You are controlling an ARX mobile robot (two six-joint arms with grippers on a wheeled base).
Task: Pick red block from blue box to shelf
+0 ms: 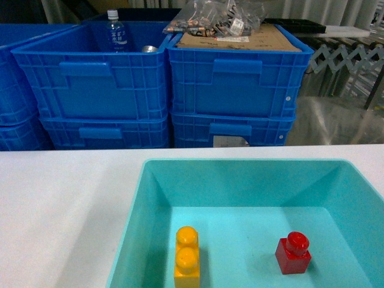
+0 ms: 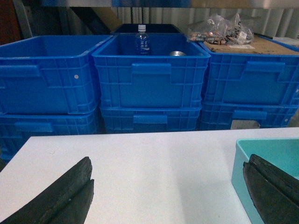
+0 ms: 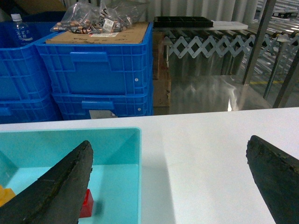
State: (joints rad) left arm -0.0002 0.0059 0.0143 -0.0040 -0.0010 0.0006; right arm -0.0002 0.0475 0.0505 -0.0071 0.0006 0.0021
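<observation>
The white table (image 1: 60, 198) runs across the head view, its near edge cut off below the frame. Beyond its far edge stand stacked dark blue crates (image 1: 90, 90); one holds a water bottle (image 1: 116, 33), another carries cardboard and bagged parts. The blue box (image 1: 135, 210) sits on the table right of centre, its near wall and right corner out of frame. On its floor the yellow brick (image 1: 187, 264) is cropped at the bottom, and the red block (image 1: 293, 252) stands well apart to its right, bare floor all round it. The left gripper (image 2: 163, 196) hangs spread wide over bare table, one finger at the box's left wall. The right gripper (image 3: 173, 186), also released, straddles the box's right wall; its left finger (image 3: 56, 186) half hides the red block.
</observation>
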